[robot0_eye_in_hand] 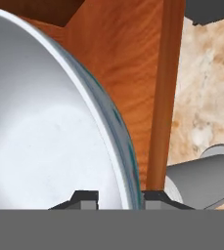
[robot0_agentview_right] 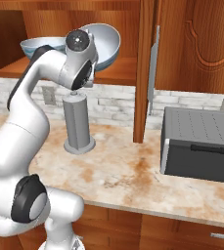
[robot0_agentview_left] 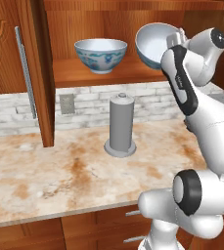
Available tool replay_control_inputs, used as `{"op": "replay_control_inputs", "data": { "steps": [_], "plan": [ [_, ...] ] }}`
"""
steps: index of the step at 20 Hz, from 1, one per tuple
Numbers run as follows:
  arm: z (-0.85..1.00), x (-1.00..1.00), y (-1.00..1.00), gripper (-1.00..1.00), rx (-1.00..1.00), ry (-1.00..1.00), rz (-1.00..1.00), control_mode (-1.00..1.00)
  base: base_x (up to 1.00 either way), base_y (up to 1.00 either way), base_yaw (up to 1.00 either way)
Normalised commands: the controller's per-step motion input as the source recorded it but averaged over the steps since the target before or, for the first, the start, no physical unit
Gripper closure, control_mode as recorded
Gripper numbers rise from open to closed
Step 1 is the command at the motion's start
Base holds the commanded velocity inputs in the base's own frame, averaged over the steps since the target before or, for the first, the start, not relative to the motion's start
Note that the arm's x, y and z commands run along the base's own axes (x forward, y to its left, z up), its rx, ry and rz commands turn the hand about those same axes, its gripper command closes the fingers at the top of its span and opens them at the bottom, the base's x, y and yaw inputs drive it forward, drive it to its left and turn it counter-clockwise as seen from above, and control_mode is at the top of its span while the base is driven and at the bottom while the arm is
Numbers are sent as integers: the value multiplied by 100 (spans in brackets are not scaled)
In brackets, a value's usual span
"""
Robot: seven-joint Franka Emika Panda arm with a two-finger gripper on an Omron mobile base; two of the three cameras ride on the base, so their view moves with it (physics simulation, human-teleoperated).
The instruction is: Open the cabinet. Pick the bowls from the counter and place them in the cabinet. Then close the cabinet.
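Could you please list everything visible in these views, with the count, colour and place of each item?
cabinet: one, reddish-brown wood, on the wall above the counter, doors open, silver bar handles.
bowls: two, white to pale blue inside, blue pattern outside; first bowl upright on the cabinet shelf at left; second bowl tilted on its side over the shelf at right, its rim between the fingertips.
counter: one, beige stone with orange-brown patches, below the cabinet.
grey cylinder: one, grey, upright on the counter under the shelf.
dark grey box: one, on the counter at right.
wall outlets: two, grey, on the white brick backsplash.
gripper: one, dark fingertips, closed on the second bowl's rim.
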Motion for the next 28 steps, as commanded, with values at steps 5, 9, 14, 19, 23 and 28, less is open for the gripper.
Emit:
{"op": "replay_control_inputs", "data": {
  "steps": [5, 9, 14, 19, 23, 28],
  "plan": [
    [-6, -22, -32, 100, 0, 0, -1, -100, 0, 0, 0],
    [-2, -48, -34, 100, 0, 0, -2, -100, 0, 0, 0],
    [-10, 6, -7, 100, 0, 2, 0, -100, 0, 0, 0],
    [0, 55, 0, 100, 0, 0, 0, -100, 0, 0, 0],
    [-13, 26, -1, -100, 0, 2, 0, -100, 0, 0, 0],
    [-11, -15, -7, -100, 0, 3, 0, -100, 0, 0, 0]
  ]
}}
